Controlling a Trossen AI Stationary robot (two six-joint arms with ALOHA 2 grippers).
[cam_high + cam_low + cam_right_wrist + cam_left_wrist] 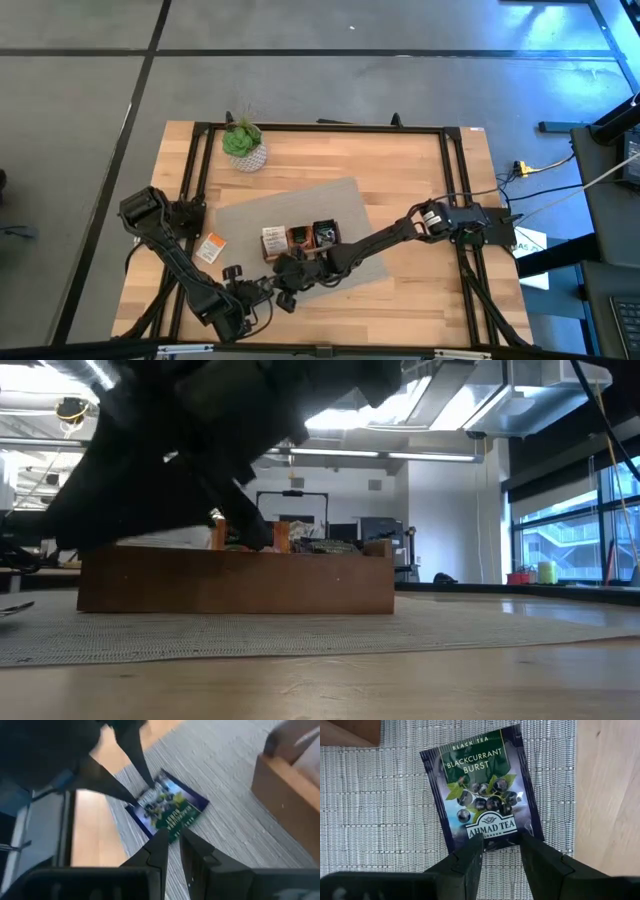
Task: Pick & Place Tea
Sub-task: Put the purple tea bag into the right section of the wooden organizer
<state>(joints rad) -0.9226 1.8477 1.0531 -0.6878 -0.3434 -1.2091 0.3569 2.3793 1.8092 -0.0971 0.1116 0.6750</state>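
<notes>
A dark blue blackcurrant tea sachet [482, 790] [167, 807] lies flat on the grey mat [375, 815], near its front edge. My left gripper [501, 845] [268, 290] is open and points down over the sachet's logo end. My right gripper [174, 834] [290, 272] faces it from the opposite side. Its fingers are a narrow gap apart above the sachet's other edge, and they do not touch it. The wooden tray [240, 580] stands just behind and holds more sachets [273, 241]. One white-and-orange sachet [210, 247] lies on the bare wood. My left gripper comes from above with its fingers pointing down. Both fingertips [475, 851] stand on the sachet's edge below the brand name [500, 839], spread apart along that edge. The sachet stays flat on the mat.
A small green plant in a white pot [243, 143] stands at the table's far left. A black frame [320, 127] runs round the tabletop. Bare wood [420, 290] lies right of the mat and along the near edge.
</notes>
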